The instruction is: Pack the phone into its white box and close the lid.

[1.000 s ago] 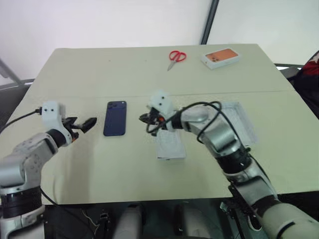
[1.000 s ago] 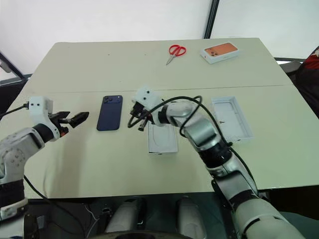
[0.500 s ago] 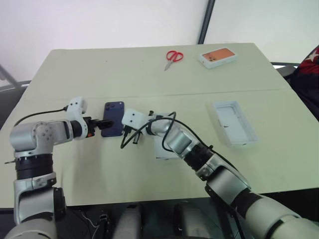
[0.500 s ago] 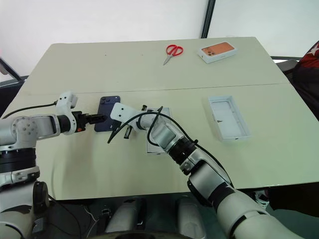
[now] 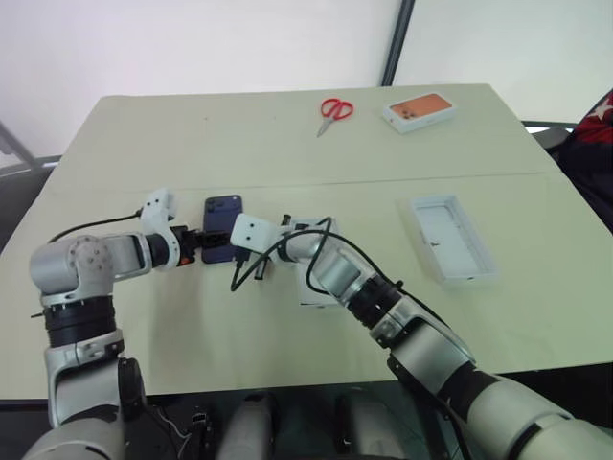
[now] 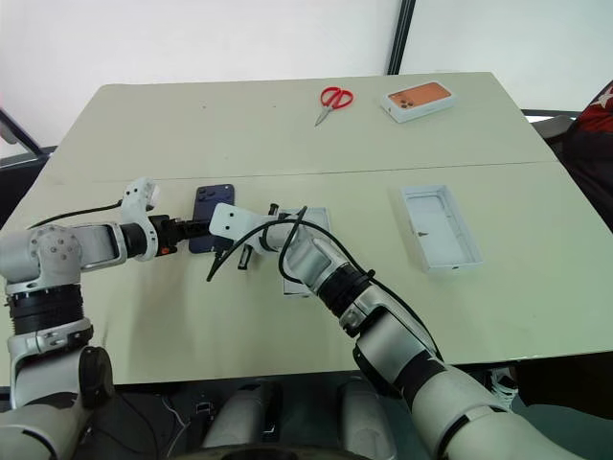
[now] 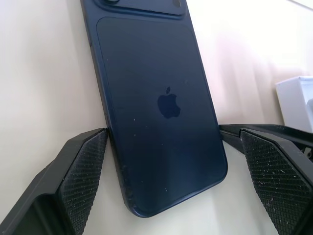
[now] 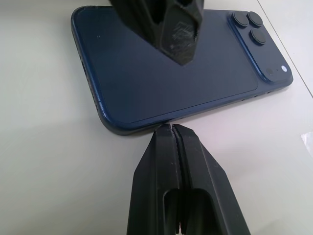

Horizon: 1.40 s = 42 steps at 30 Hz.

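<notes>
1. The phone (image 7: 161, 105) lay back-up on the table (image 5: 287, 134), its lower end between the spread, released left jaws (image 7: 171, 176), one pad beside each long edge.
2. The right jaws (image 8: 174, 142) were clenched empty, tips just beside the phone's long edge, probably to steady it.
3. The white box (image 6: 308, 251) sat just beyond the right jaws; the lid (image 6: 440, 228) lay well apart, leaving bare table between them.

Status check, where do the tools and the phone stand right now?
Left tool open, straddling the phone. Right tool shut, tips at the phone's long edge. Phone flat on table, back up; white box beside it. Nothing in the way.
</notes>
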Motion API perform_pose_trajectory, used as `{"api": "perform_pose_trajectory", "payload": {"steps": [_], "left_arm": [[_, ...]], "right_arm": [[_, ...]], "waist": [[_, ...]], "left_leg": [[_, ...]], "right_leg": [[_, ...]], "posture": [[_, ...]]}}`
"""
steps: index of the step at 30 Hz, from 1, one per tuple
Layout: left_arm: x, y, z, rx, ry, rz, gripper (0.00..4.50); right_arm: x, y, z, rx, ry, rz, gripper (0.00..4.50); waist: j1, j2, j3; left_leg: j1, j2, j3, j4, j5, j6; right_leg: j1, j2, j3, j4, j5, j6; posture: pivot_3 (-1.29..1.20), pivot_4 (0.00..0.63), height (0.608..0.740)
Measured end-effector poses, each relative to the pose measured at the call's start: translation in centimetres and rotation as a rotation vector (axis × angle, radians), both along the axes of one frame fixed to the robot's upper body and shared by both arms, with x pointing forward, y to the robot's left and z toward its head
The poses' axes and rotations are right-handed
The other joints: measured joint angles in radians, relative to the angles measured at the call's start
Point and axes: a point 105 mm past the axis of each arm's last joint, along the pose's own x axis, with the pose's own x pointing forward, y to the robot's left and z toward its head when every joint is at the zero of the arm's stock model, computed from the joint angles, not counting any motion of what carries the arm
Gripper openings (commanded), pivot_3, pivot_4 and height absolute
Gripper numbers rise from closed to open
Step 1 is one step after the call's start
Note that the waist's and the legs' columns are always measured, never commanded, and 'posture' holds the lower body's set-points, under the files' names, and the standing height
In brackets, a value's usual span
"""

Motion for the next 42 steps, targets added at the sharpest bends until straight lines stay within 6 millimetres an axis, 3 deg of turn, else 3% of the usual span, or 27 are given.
{"api": "perform_pose_trajectory", "payload": {"steps": [18,21,24,41,42], "left_arm": [[0.6,-2.2,0.3,-0.125,0.025,-0.031,4.5],[0.7,-1.8,0.0,-0.139,0.038,-0.008,3.25],[0.8,-1.5,-0.4,-0.144,0.053,0.008,1.71],[1.4,0.7,-0.4,-0.184,0.024,0.139,1.71],[1.4,0.8,-0.4,-0.184,0.024,0.14,1.43]], "right_arm": [[-0.1,0.1,0.0,0.0,-0.01,0.014,0.04],[-0.1,0.1,0.0,0.0,-0.011,0.018,0.0],[-0.2,0.1,0.0,-0.001,-0.013,0.021,0.0],[-0.6,-0.1,0.0,-0.01,-0.029,0.038,0.0],[-0.6,-0.2,0.0,-0.012,-0.031,0.037,0.0]], "waist": [[0.0,0.0,0.0],[-0.003,0.0,0.0],[-0.005,0.0,0.0],[-0.01,-0.001,0.0],[-0.01,-0.001,0.0]], "left_leg": [[0.0,0.0,0.0,0.0,0.0,0.0],[0.0,0.0,0.0,0.0,0.0,0.0],[0.0,0.0,0.0,0.0,0.0,0.0],[-0.001,0.001,0.0,-0.001,0.0,-0.001],[-0.001,0.001,0.0,-0.001,0.0,-0.001]], "right_leg": [[0.0,0.0,0.0,0.0,0.0,0.0],[0.0,0.0,0.0,0.0,0.0,0.0],[-0.001,0.0,0.0,0.0,0.0,0.0],[-0.002,0.001,0.0,0.0,0.0,0.0],[-0.002,0.001,0.0,0.0,0.0,0.0]], "posture": [[0.0,0.15,0.74],[0.0,0.15,0.74],[0.0,0.15,0.74],[0.0,0.15,0.74],[0.0,0.15,0.74]]}}
